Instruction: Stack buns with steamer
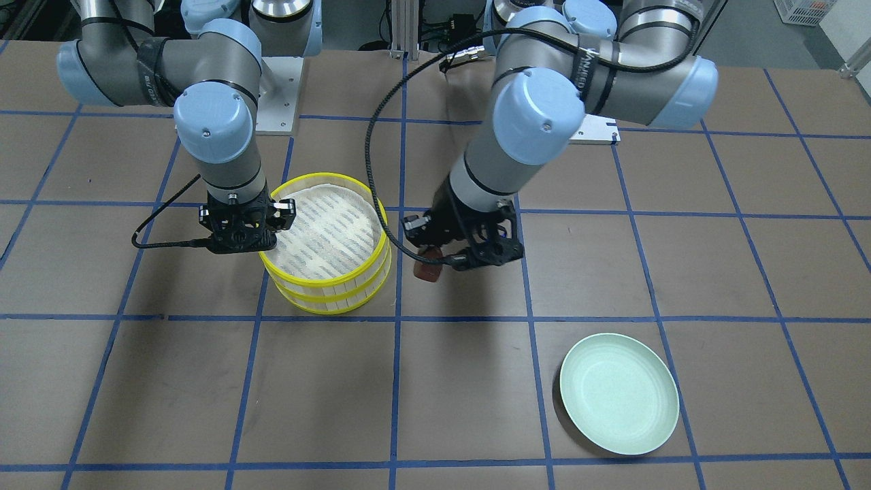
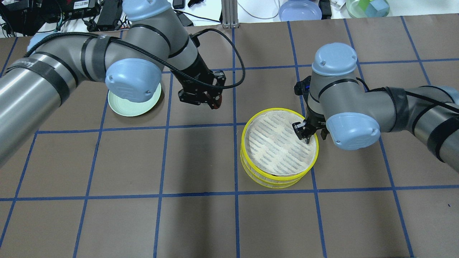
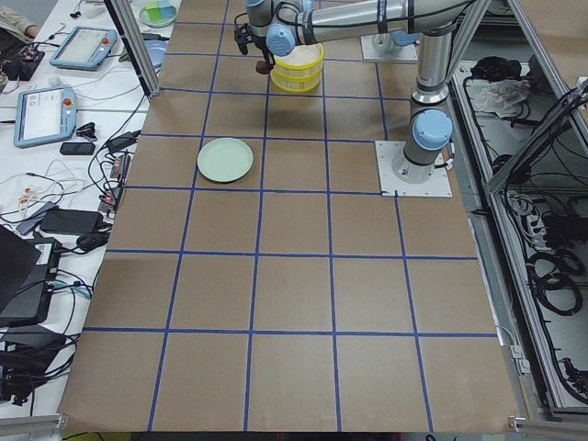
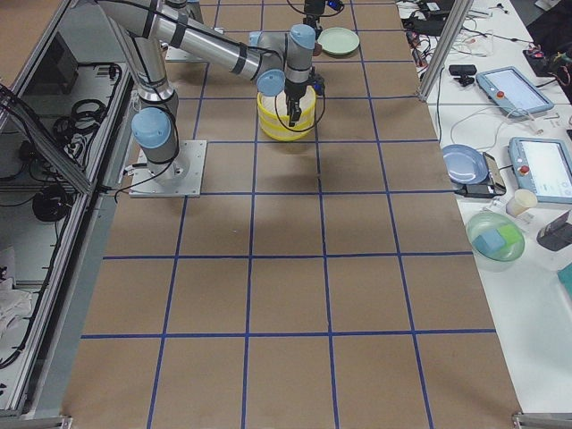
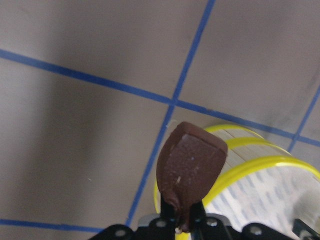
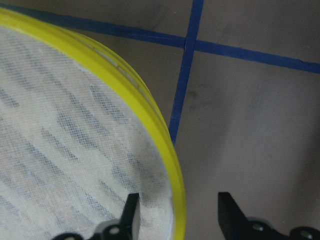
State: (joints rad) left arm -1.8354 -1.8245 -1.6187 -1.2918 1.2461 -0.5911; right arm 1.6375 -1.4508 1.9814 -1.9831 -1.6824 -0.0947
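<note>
1. Right up against the left wrist lens is the dark brown bun (image 5: pixel 190 175). The left gripper (image 1: pixel 446 257) pinches it by its narrow end, fingers nearly together, with nothing else in them.
2. In the front view the bun hangs off the table (image 1: pixel 136 381), just beside the steamer (image 2: pixel 242 141) but not over it and not touching it.
3. The steamer's two yellow-rimmed tiers already sit one on the other. The upper white slotted floor shows no bun.
4. The right gripper (image 6: pixel 177 217) is partly open and straddles the top rim, one finger inside and one outside. Neither is pressed to the rim, so it grips nothing.
5. I can't find the cream bun in any view. If it sits in the lower tier, the upper floor hides it.
6. The pale green plate (image 1: pixel 619 393) lies well apart on the left arm's side with no bun on it.
7. My read: the tiers are stacked and the brown bun is lifted, so most of the work looks done. What's left is carrying that bun over the rim and setting it on the top floor.
8. The bun's long axis runs straight out along the fingers, the broad free end pointing away from the wrist and down toward the table, tilted rather than plumb.
</note>
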